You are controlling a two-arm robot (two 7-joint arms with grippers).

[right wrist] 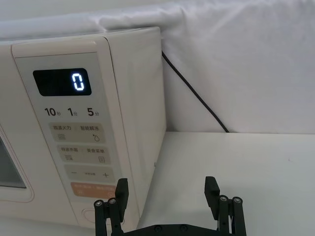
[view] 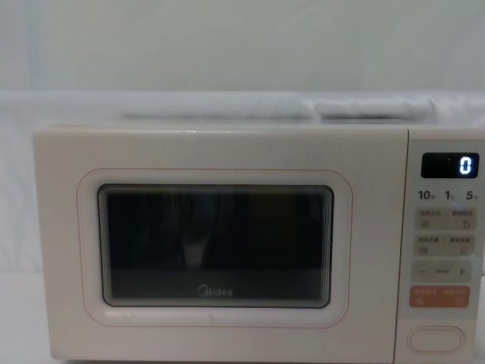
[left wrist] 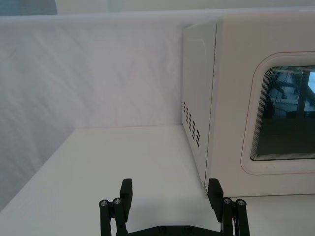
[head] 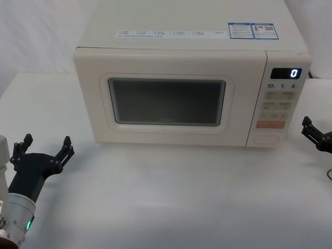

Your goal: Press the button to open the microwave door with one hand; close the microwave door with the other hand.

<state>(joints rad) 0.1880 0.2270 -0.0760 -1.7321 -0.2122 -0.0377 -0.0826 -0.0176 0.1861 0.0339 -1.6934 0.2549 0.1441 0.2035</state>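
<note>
On the worktop [head: 171, 192]: microwave door [head: 166, 101] shut, facing me.
Right gripper [head: 316, 136]: beside control panel [head: 279, 104], jaws spread, empty.
Left gripper [head: 42, 149]: front-left, jaws wide, empty.
Risk: I may hit a timer key instead of the release button [view: 435, 338]; a hard push could shove the oven back.

The microwave door [head: 168, 98] is sitting shut, flush with the cream front, its dark rounded window ringed by a thin pink line, a grey Midea logo showing beneath the glass. The left gripper [head: 44, 150] is hovering spread wide near the microwave's left front corner, while the right gripper [head: 316, 136] is hanging, fingers apart, just beside the control panel [head: 280, 101].
</note>
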